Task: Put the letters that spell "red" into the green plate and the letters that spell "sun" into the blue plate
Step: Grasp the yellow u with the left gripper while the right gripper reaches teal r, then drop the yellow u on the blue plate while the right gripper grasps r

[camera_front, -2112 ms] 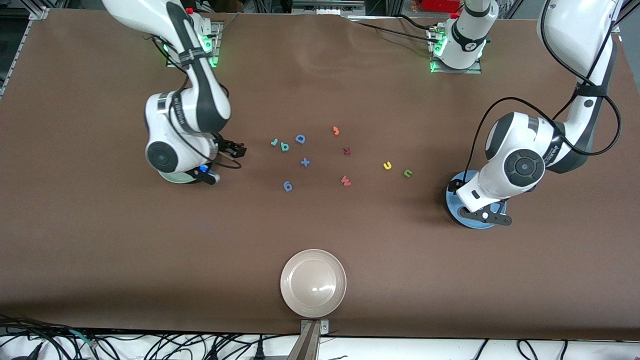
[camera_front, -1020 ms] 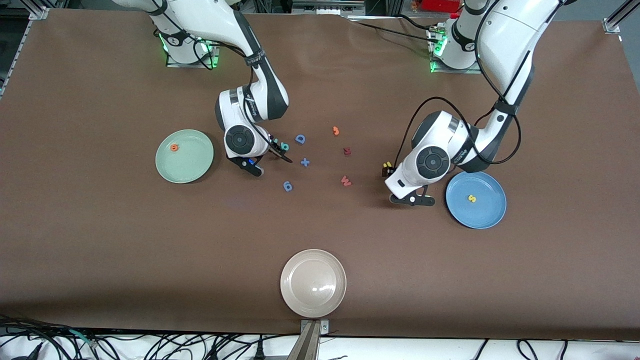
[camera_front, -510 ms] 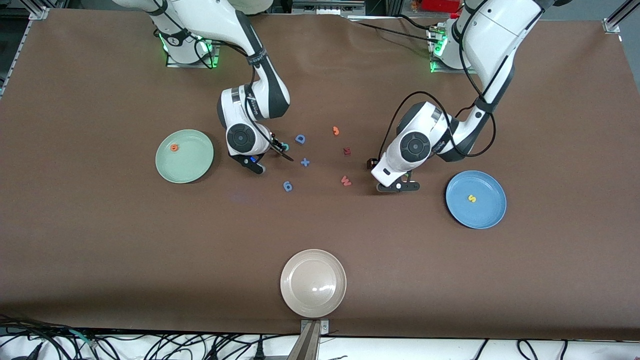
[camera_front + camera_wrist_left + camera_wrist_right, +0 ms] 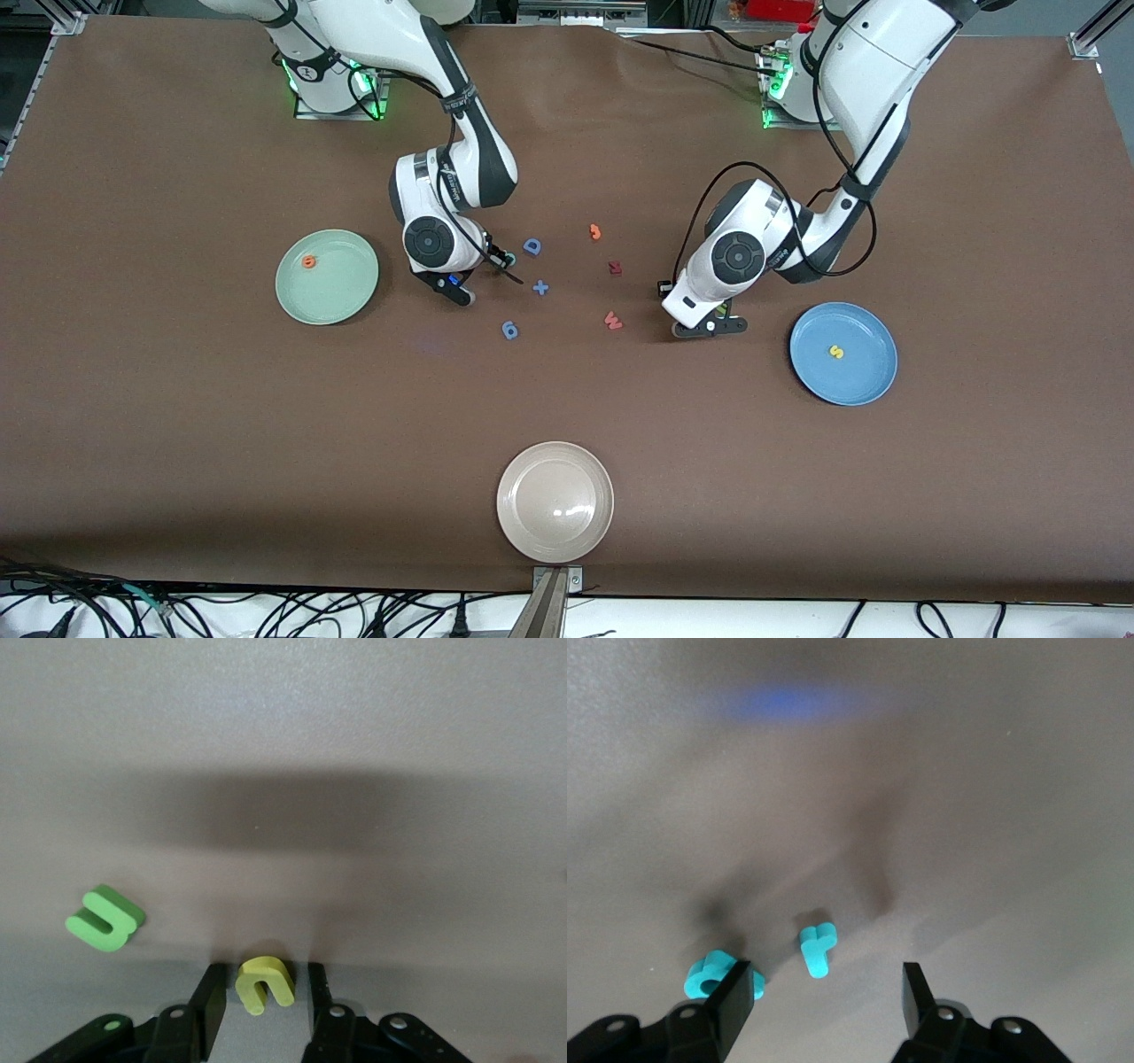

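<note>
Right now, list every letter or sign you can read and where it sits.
"e": orange, in the green plate
"s": yellow, in the blue plate
"D": blue, on the table
"+": blue, on the table
"J": orange, on the table
"W": reddish, on the table
"u": yellow, between the left gripper's fingers
"n": green, beside the "u"
"r": teal, between the right gripper's fingers
Arm labels: too small

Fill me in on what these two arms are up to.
They are sorting foam letters into plates. The left gripper straddles the yellow u, the green n beside it. The right gripper is open around the teal r. The green plate holds the orange e; the blue plate holds the yellow s.
</note>
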